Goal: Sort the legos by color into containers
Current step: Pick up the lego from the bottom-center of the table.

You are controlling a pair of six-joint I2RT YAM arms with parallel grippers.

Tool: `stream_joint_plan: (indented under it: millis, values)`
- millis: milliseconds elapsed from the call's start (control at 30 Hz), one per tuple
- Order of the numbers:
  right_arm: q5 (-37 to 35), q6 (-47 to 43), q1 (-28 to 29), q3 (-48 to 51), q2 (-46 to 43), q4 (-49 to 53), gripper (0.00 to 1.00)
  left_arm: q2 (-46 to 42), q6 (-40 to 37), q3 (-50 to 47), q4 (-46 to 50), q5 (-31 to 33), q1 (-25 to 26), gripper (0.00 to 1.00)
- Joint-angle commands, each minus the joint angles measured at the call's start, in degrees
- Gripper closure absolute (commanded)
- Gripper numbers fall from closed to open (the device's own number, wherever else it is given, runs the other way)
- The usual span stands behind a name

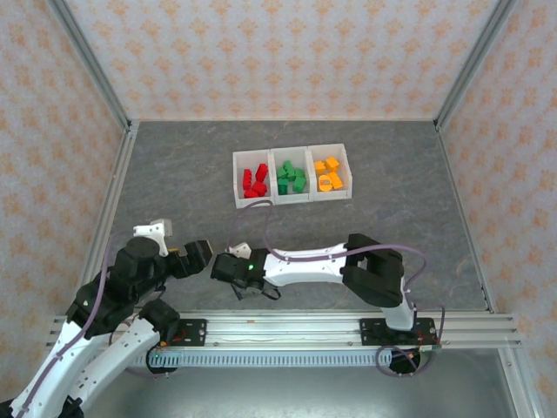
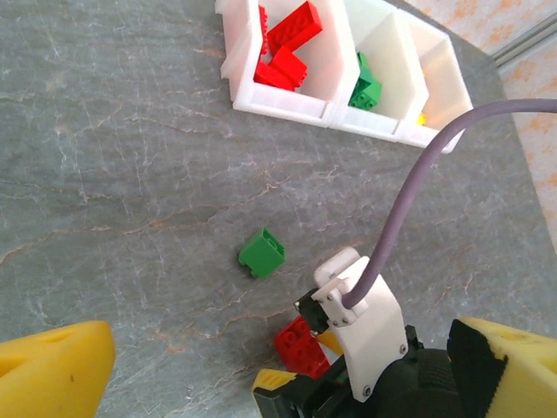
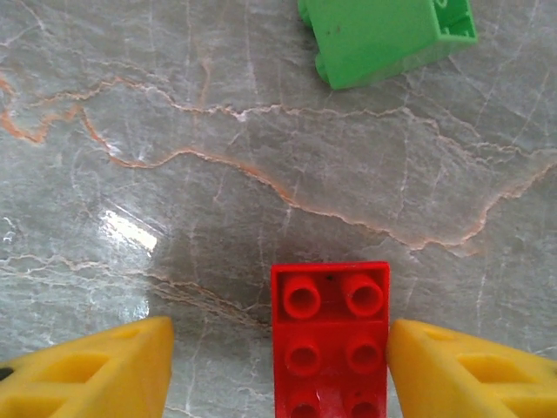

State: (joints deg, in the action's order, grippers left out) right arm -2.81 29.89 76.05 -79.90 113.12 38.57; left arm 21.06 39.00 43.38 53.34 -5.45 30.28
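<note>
A red lego point(image 3: 331, 340) lies studs-up on the table between the yellow fingers of my right gripper point(image 3: 279, 335). The right finger point(image 3: 461, 374) touches its side, while the left finger point(image 3: 96, 374) stands a gap away, so the gripper is open. A loose green lego point(image 3: 387, 35) lies just beyond it. From above, the right gripper point(image 1: 218, 267) is low at the table's near middle. My left gripper point(image 1: 202, 252) hovers open and empty right next to it. The containers point(image 1: 237, 183) hold red point(image 1: 255, 180), green point(image 1: 291, 179) and orange legos point(image 1: 330, 174).
In the left wrist view the green lego point(image 2: 261, 253) and red lego point(image 2: 300, 346) lie on bare grey table, well short of the containers point(image 2: 287, 100). The right arm's purple cable point(image 2: 418, 192) arcs over this spot. Metal frame rails point(image 1: 113, 200) border the table.
</note>
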Motion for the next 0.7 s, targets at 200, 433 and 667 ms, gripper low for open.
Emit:
stream_joint_plan:
  millis: [200, 433, 667]
  values:
    - [0.08, -2.20, -3.14, 1.79, 1.58, 0.94, 0.39, -1.72, 0.69, -0.51, 1.79, 1.24, 0.08, 0.01]
    - [0.15, -2.67, -4.15, 3.31, 1.61, 0.60, 0.39, -0.10, 0.17, -1.10, 0.23, 0.81, 0.04, 0.01]
    - [0.96, -4.13, -4.33, 2.98, 2.64, 0.42, 0.57, 0.33, 0.28, -1.36, -0.58, 0.85, 0.04, 0.01]
